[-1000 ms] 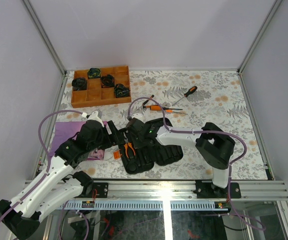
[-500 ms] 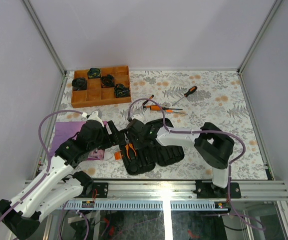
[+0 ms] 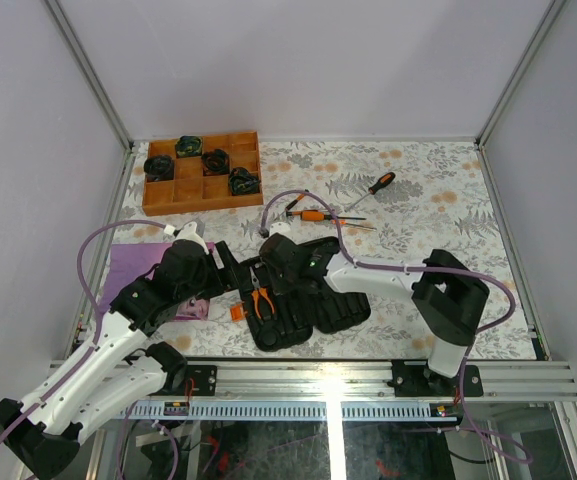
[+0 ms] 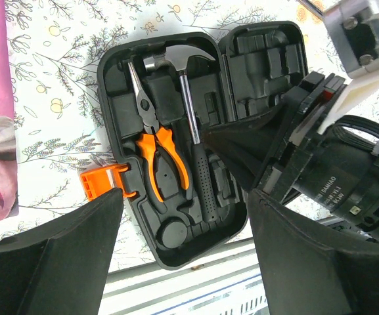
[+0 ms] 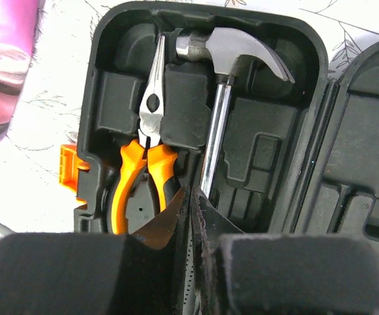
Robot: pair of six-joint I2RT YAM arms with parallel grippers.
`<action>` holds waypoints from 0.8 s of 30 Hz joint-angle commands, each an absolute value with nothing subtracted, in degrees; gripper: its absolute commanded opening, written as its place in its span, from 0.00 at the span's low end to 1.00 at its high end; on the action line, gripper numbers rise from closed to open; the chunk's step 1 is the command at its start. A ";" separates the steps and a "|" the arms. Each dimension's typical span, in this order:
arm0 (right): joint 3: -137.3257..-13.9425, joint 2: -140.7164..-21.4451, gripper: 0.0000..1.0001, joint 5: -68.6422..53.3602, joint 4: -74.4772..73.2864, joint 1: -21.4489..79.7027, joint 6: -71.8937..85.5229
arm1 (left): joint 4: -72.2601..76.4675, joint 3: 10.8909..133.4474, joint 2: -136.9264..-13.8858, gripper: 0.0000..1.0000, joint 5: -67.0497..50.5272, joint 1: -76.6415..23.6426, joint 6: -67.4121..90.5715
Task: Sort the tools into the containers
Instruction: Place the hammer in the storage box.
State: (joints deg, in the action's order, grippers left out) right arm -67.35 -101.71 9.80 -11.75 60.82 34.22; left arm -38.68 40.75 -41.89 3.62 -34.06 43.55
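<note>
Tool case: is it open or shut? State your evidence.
Open: the case has its lid folded back, exposing pliers and hammer inside.

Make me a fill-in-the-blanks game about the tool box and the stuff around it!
The orange-handled pliers lie in the open black hard case beside the steel ___. The case's plastic latch is coloured ___. The brown wooden compartment tray stands in the far ___ corner.
Missing words: hammer, orange, left.
</note>
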 commanded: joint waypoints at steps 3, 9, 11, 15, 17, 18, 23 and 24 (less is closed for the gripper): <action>-71.14 -104.38 0.10 12.19 -14.32 61.11 33.31 | -38.41 40.69 -41.46 0.75 3.83 -33.75 42.36; -71.99 -106.32 0.10 11.95 -14.90 61.08 33.13 | -38.41 40.57 -41.30 0.76 3.95 -33.76 42.45; -72.22 -106.86 0.10 12.14 -15.40 61.11 33.13 | -38.39 40.53 -41.39 0.76 3.83 -33.77 42.45; -72.26 -107.65 0.10 12.21 -15.88 61.13 33.38 | -38.39 40.60 -41.42 0.76 3.79 -33.76 42.38; -72.67 -108.24 0.10 12.06 -16.40 61.10 33.20 | -38.41 40.53 -41.44 0.76 3.85 -33.74 42.42; -72.94 -108.59 0.10 11.98 -16.75 61.09 33.22 | -38.41 40.57 -41.40 0.76 3.77 -33.76 42.44; -74.83 -110.96 0.10 12.31 -19.57 61.08 33.34 | -38.36 40.60 -41.36 0.76 3.78 -33.76 42.45; -75.22 -111.47 0.10 12.43 -20.53 61.08 33.47 | -38.39 40.58 -41.34 0.76 3.79 -33.82 42.45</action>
State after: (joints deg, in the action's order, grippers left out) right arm -72.90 -108.29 11.62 -17.65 60.80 33.50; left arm -38.68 40.75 -41.82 3.62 -34.06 43.57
